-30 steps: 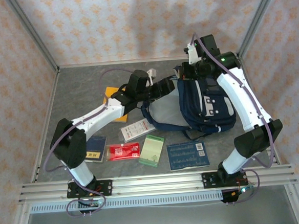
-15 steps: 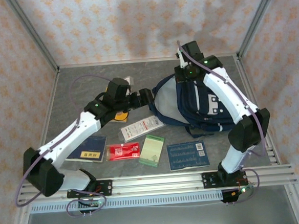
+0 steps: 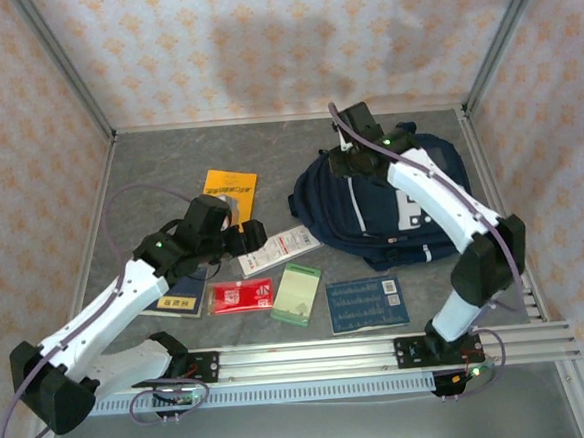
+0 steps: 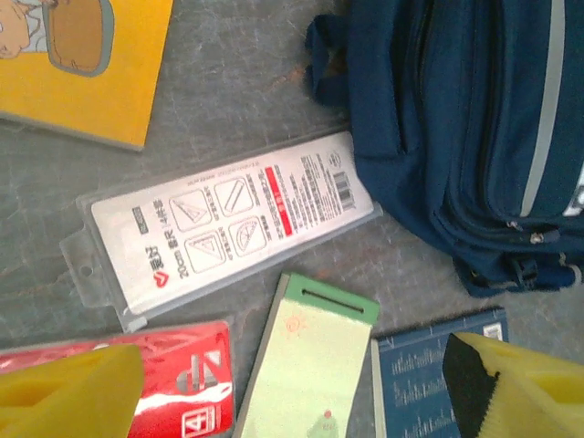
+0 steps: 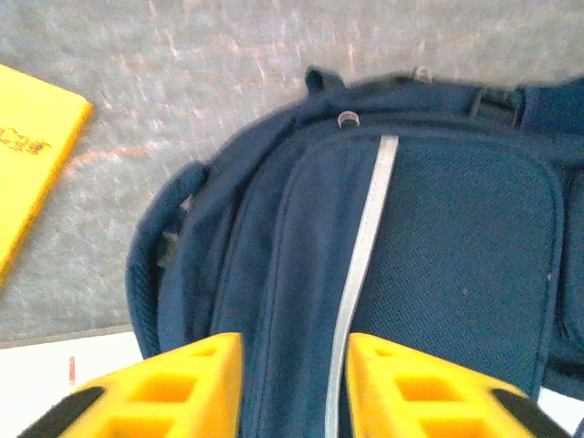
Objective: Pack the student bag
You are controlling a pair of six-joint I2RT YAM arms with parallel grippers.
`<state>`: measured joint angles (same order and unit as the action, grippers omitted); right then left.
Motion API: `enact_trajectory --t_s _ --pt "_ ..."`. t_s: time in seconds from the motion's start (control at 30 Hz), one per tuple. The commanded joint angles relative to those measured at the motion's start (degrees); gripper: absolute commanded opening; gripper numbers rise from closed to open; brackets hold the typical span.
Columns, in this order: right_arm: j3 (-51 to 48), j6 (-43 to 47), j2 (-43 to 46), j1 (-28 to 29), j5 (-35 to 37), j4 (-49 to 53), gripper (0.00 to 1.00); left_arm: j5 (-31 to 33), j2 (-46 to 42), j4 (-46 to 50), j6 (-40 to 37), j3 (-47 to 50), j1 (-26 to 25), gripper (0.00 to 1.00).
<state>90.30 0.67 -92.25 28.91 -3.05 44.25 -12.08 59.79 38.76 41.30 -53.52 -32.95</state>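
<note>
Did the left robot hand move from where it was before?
Yes. The left gripper pulled back from the student bag, toward the near edge and closer to the red packet.

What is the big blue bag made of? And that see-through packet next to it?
The student bag looks like woven fabric, matte navy: you can see stitched seams, zips and soft folds. The ruler packet seems to be clear, glossy plastic with a printed card inside; its edges shine and it has a hang hole.
</note>
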Motion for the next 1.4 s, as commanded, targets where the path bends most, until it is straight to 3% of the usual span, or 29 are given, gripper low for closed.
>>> enact_trajectory --t_s 0.0,0.13,0.23,0.4,0.67,0.93,1.07,1.37 --pt "-4.7 0.1 8.1 5.3 -2.5 -4.7 0.28 -3.9 -3.2 5.6 -3.1 2.4 0.1 0.87" --pt "-8.5 -3.0 9.3 9.4 -13.3 -2.9 0.33 -5.0 -8.5 8.6 -1.8 7.3 0.1 0.87" --pt "-16.5 -7.1 10.8 11.4 -22.0 -8.8 0.50 -7.2 -11.9 9.0 0.0 11.3 0.1 0.84" --pt "-19.8 -5.3 4.8 12.8 -26.7 -7.6 0.45 -12.7 -14.3 4.8 1.8 17.1 -0.7 0.78" --pt "-19.7 -4.1 -6.0 13.7 -24.1 -7.5 0.45 -13.7 -6.9 -4.0 2.1 18.4 -12.1 0.67" --pt "-20.9 -7.3 -13.3 13.7 -24.6 -11.2 0.47 -14.4 2.0 -11.0 2.7 19.5 -16.0 0.61" --pt "-23.7 -9.1 -12.8 13.7 -24.7 -13.8 0.49 -16.3 6.6 -18.7 5.5 21.6 -18.1 0.61" --pt "-28.9 -11.8 -10.9 13.7 -25.0 -17.3 0.49 -18.2 16.8 -20.7 5.4 18.9 -20.1 0.63"
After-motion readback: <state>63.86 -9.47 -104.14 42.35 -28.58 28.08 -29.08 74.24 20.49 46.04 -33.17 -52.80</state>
